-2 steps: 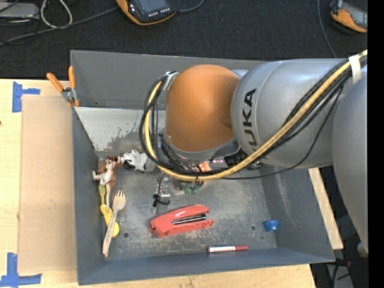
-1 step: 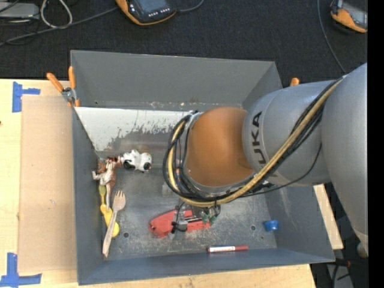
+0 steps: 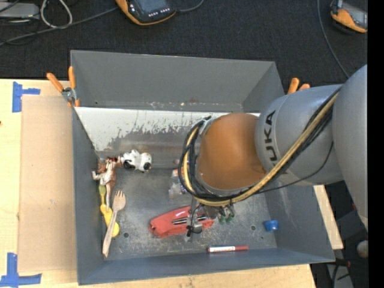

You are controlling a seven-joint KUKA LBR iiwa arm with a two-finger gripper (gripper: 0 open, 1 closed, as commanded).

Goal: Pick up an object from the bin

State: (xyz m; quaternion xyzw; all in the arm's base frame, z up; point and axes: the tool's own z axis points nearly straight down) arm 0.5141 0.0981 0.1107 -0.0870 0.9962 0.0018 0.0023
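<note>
My gripper (image 3: pixel 194 224) hangs below the arm's orange cover, low over the front middle of the bin. Its tip is right at the right end of a flat red toy-like thing (image 3: pixel 170 224) that lies lengthwise on the floor; whether it touches that thing I cannot tell. Just to the right of the gripper sits a small green piece (image 3: pixel 228 218). In front of it, near the bin's front wall, lies a thin red-and-white pen (image 3: pixel 228 249). A small grey thing (image 3: pixel 176 188) peeks out at the cover's left edge.
A wooden fork (image 3: pixel 113 222) and a yellow piece (image 3: pixel 108 212) lie along the left wall. Behind them are a brown-and-white figure (image 3: pixel 104 172) and a white-and-black toy animal (image 3: pixel 137 160). A blue cap (image 3: pixel 271 225) rests at the front right.
</note>
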